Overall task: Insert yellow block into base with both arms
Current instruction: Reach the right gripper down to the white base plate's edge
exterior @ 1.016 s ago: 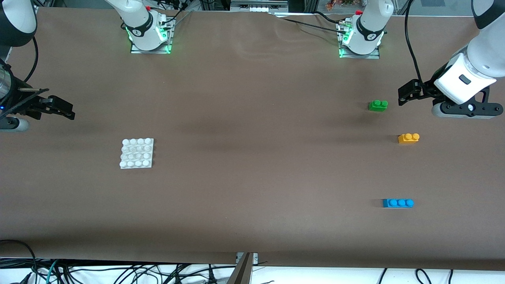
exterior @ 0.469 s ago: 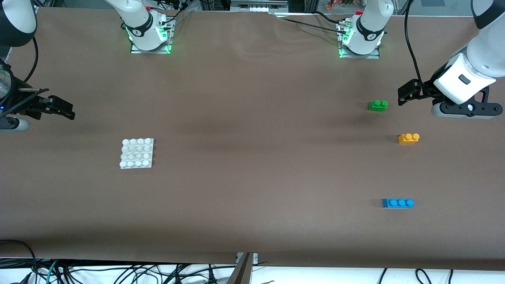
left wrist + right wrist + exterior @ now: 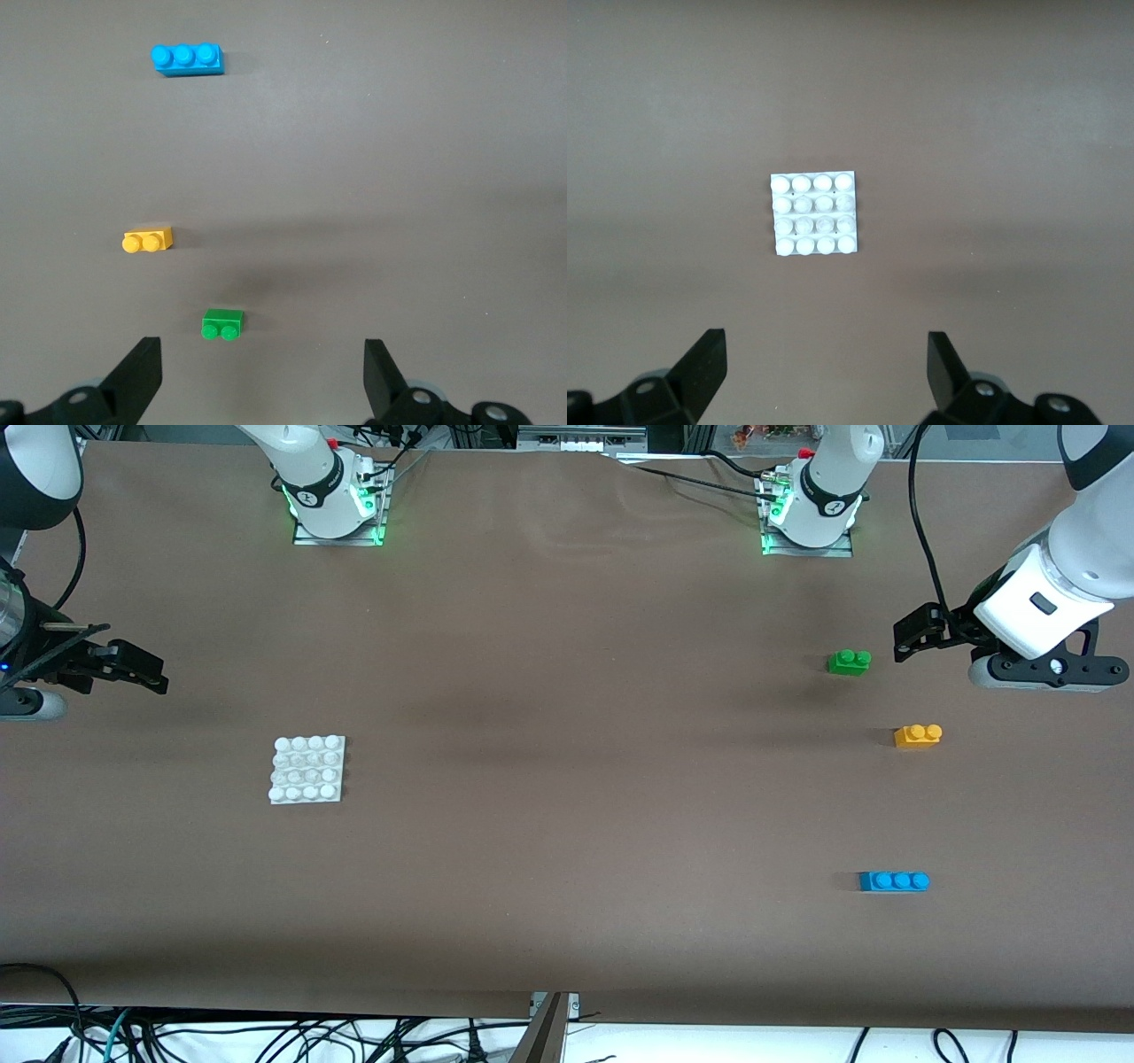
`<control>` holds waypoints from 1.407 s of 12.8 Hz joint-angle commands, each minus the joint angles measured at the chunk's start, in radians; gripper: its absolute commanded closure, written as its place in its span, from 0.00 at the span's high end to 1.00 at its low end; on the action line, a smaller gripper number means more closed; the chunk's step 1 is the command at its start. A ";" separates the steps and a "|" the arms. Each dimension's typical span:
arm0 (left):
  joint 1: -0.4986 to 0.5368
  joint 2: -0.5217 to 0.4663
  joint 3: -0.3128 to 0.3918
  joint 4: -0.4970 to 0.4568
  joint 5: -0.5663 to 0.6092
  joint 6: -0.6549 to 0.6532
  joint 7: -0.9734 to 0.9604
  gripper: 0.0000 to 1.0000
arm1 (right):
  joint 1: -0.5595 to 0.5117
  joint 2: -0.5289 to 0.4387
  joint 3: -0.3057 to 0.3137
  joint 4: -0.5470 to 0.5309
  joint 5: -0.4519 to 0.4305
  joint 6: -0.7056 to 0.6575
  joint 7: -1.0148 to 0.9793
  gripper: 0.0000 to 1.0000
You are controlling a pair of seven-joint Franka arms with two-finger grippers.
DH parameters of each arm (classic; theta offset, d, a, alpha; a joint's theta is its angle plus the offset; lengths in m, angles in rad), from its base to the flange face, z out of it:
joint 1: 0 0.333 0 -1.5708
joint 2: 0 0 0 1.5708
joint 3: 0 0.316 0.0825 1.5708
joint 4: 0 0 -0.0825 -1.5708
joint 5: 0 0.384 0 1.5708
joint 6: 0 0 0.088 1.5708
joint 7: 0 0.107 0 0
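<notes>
At the right arm's end of the table, the right gripper (image 3: 133, 669) hangs in the air, fingers spread wide and empty. The base (image 3: 306, 769) lies flat on the table (image 3: 567, 779) near it. Toward the left arm's end sit the green brick (image 3: 849, 662), the yellow block (image 3: 918, 735) nearer the camera, and the blue brick (image 3: 894, 880) nearest. The left gripper (image 3: 917, 633) hovers beside the green brick, fingers apart, holding nothing.
</notes>
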 commanded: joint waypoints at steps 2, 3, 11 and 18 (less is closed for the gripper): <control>0.002 -0.006 0.000 0.004 -0.004 -0.015 0.000 1.00 | -0.003 -0.002 -0.004 -0.004 0.011 -0.001 0.000 1.00; 0.002 -0.006 0.002 0.004 -0.004 -0.021 0.000 1.00 | -0.003 0.012 -0.004 -0.003 0.011 0.002 -0.001 1.00; 0.004 -0.006 0.008 0.005 -0.004 -0.027 0.001 1.00 | -0.003 0.250 0.002 0.000 0.074 0.193 0.000 1.00; 0.007 0.002 0.012 0.007 -0.003 -0.015 0.012 1.00 | -0.022 0.350 -0.001 -0.243 0.156 0.567 -0.001 1.00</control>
